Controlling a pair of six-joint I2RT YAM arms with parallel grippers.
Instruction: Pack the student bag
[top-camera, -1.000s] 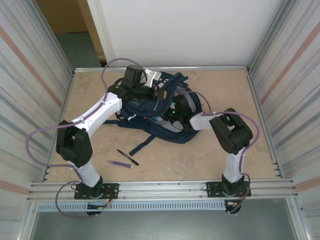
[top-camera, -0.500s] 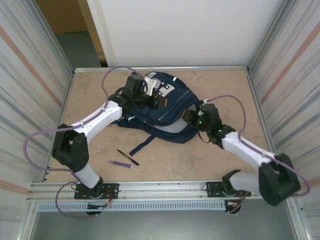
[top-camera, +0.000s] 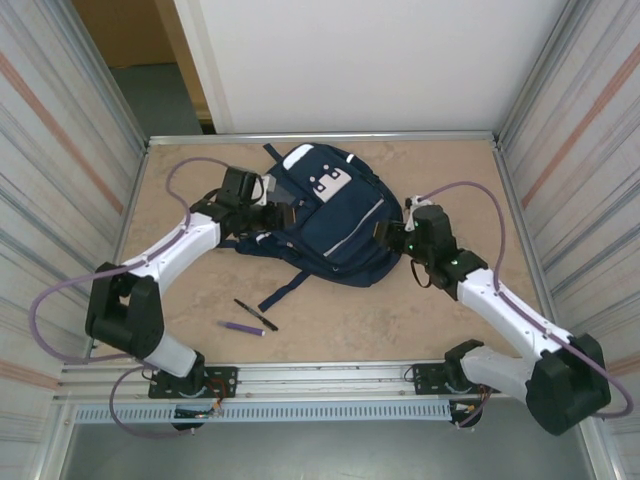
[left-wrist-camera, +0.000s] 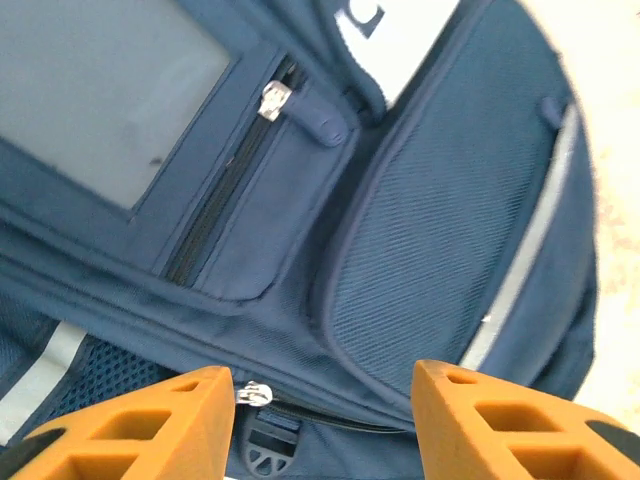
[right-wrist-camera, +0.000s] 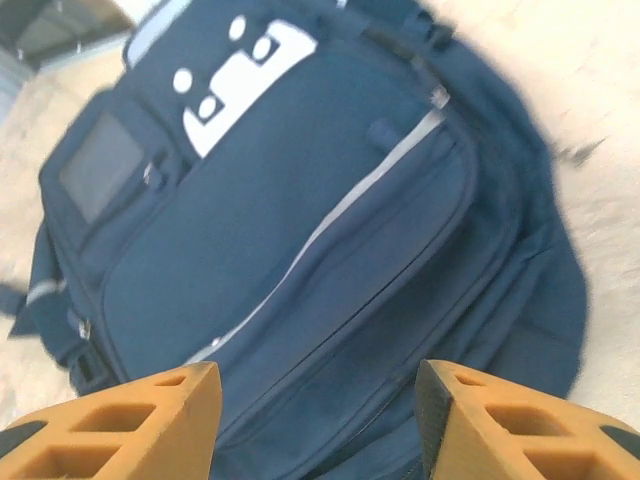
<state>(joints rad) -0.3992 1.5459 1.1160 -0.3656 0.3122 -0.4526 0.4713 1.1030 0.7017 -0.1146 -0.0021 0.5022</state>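
Observation:
The student bag (top-camera: 335, 220), navy with a white front patch and pale stripes, lies flat with its front up at the back middle of the table. My left gripper (top-camera: 275, 213) is at the bag's left edge, open, with nothing between its orange fingers (left-wrist-camera: 150, 425). The left wrist view looks down on the bag (left-wrist-camera: 450, 200), its grey square panel (left-wrist-camera: 100, 90) and a zip pull (left-wrist-camera: 252, 393) close to my left gripper (left-wrist-camera: 325, 395). My right gripper (top-camera: 387, 235) is at the bag's right edge, open and empty. In the right wrist view my right gripper (right-wrist-camera: 318, 390) hovers over the bag (right-wrist-camera: 300, 230).
A black pen (top-camera: 255, 314) and a purple pen (top-camera: 243, 327) lie on the table in front of the bag, near the left arm. A loose strap (top-camera: 285, 290) trails toward them. Corrugated walls close in both sides, and a metal rail (top-camera: 320, 378) runs along the near edge.
Both grippers have opened and let go of the bag, which was bunched up and held between them and now lies flat. The arms have drawn back to its left and right sides.

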